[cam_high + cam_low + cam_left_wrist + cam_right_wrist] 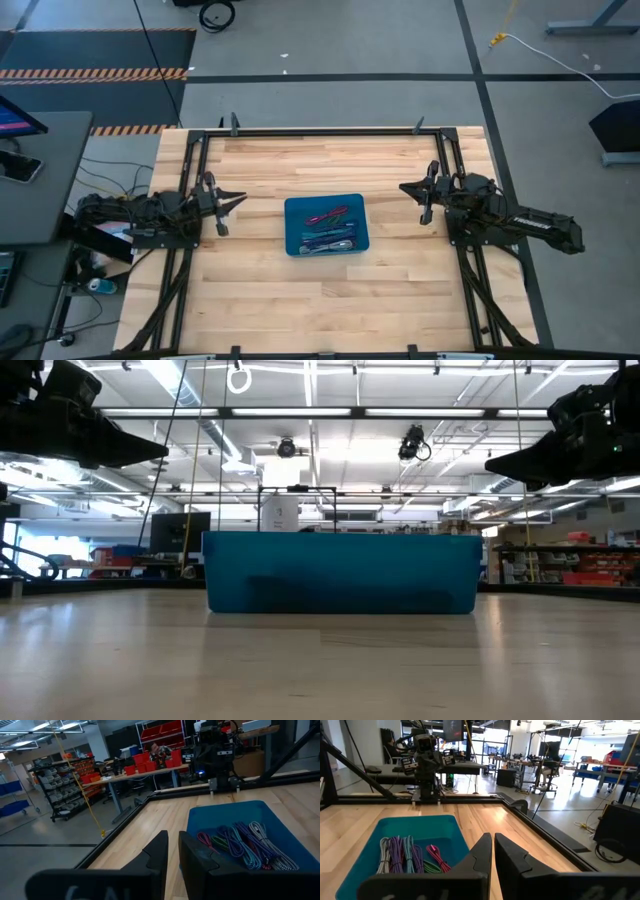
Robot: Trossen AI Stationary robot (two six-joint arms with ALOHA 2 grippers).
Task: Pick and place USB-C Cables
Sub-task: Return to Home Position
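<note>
The cables (328,228) are all lying in the blue bin (298,208) in the middle of the wooden table (300,300). The left gripper (173,839) hangs well off to the bin's left and the right gripper (492,839) well off to its right. The left is slightly open and the right is shut, both pinching nothing. Black frame rails (330,131) edge the table.

The table (330,290) is pale wood planking with visible grain and a soft sheen, edged by black metal rails (320,131). The bin (290,205) is smooth blue plastic, fairly matt. The USB-C cables (240,842) in it have braided, woven-looking sheaths.
</note>
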